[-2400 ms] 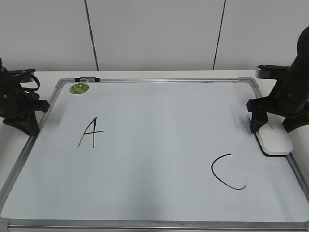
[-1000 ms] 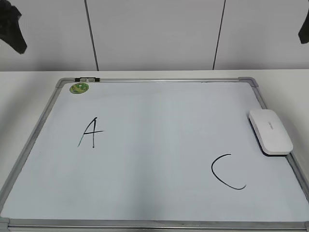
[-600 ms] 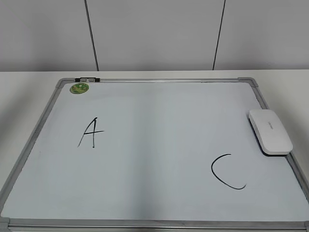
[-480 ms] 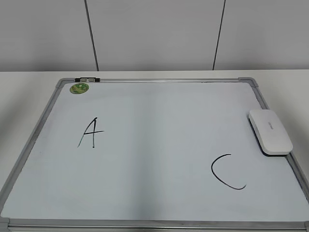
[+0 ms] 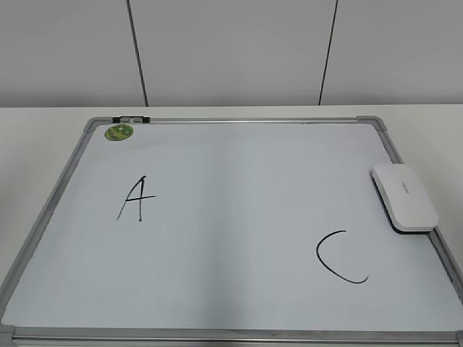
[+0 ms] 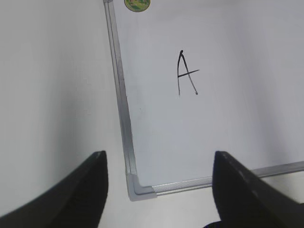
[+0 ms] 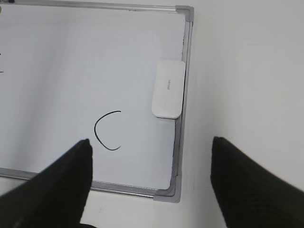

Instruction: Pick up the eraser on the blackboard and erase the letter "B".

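Note:
The blackboard [image 5: 231,217] is a white dry-erase board in a silver frame, lying flat on the table. A black "A" [image 5: 137,198] stands at its left and a black "C" [image 5: 338,258] at its lower right; no letter "B" shows on it. The white eraser [image 5: 404,196] lies at the board's right edge, also seen in the right wrist view [image 7: 168,88]. Neither gripper shows in the exterior view. My left gripper [image 6: 159,164] is open, high above the board's corner [image 6: 137,187]. My right gripper [image 7: 151,151] is open, high above the board's other near corner [image 7: 173,192].
A round green sticker [image 5: 119,132] and a small black clip [image 5: 130,118] sit at the board's far left corner. White table surrounds the board [image 5: 36,123]. A grey panelled wall stands behind.
Both arms have lifted away from the board's sides and left the exterior view. The eraser has stayed at the right edge. The board and letters have not moved.

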### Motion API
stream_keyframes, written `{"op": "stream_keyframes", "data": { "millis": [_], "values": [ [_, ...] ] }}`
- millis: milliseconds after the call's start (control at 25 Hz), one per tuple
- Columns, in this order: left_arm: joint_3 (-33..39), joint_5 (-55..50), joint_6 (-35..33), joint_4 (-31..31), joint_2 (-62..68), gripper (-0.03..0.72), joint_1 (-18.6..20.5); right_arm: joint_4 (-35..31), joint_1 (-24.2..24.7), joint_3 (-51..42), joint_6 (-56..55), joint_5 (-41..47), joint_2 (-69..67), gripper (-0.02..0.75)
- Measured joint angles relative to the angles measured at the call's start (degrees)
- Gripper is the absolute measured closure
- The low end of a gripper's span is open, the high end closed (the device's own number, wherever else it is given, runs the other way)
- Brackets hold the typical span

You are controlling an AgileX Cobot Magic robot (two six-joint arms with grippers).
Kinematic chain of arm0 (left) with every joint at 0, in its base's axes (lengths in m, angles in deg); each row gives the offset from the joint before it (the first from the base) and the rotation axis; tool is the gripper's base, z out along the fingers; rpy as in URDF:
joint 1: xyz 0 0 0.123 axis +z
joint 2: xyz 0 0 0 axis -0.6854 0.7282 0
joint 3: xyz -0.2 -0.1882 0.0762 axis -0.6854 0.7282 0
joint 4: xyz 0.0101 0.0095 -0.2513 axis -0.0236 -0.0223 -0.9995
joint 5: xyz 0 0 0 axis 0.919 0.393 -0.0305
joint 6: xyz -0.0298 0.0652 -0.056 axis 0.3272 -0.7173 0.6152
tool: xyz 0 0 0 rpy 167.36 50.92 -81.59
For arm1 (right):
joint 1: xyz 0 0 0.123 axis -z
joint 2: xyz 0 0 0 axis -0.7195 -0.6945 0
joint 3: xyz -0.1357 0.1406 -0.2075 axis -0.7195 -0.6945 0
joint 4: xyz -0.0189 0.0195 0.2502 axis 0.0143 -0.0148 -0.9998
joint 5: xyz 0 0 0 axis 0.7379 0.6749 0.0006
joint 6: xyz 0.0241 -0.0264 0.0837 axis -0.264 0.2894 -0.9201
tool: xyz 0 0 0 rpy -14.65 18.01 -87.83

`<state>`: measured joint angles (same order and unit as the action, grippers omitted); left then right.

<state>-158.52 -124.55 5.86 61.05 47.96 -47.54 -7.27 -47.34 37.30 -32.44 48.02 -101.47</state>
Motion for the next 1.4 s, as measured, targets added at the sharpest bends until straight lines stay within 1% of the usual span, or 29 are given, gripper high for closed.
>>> {"op": "stream_keyframes", "data": {
  "millis": [360, 640, 920, 1080, 1400],
  "values": [
    [11.58, -0.66, 0.09, 0.0, -19.51, 0.188, 0.0, 0.34, 0.0, -11.67, 0.0, 0.34, 18.05, 0.144],
    [21.22, -0.8, 0.13, 1.98, -28.95, 0.188, 0.0, 4.62, 0.0, -22.52, -1.15, 0.59, 28.0, 0.144],
    [31.13, -0.05, 0.22, 2.81, -31.36, 0.188, 0.0, 7.34, 0.0, -31.9, -1.37, 0.59, 33.6, 0.144],
    [34.53, 2.9, 0.22, 4.35, -31.82, 0.188, 0.0, 7.74, 0.0, -36.83, -1.48, -0.49, 35.04, 0.144],
    [39.56, 8.95, 0.22, 6.08, -31.82, 0.188, 0.0, 9.93, 0.0, -40.02, -1.48, -6.6, 35.16, 0.144]
  ]
}}
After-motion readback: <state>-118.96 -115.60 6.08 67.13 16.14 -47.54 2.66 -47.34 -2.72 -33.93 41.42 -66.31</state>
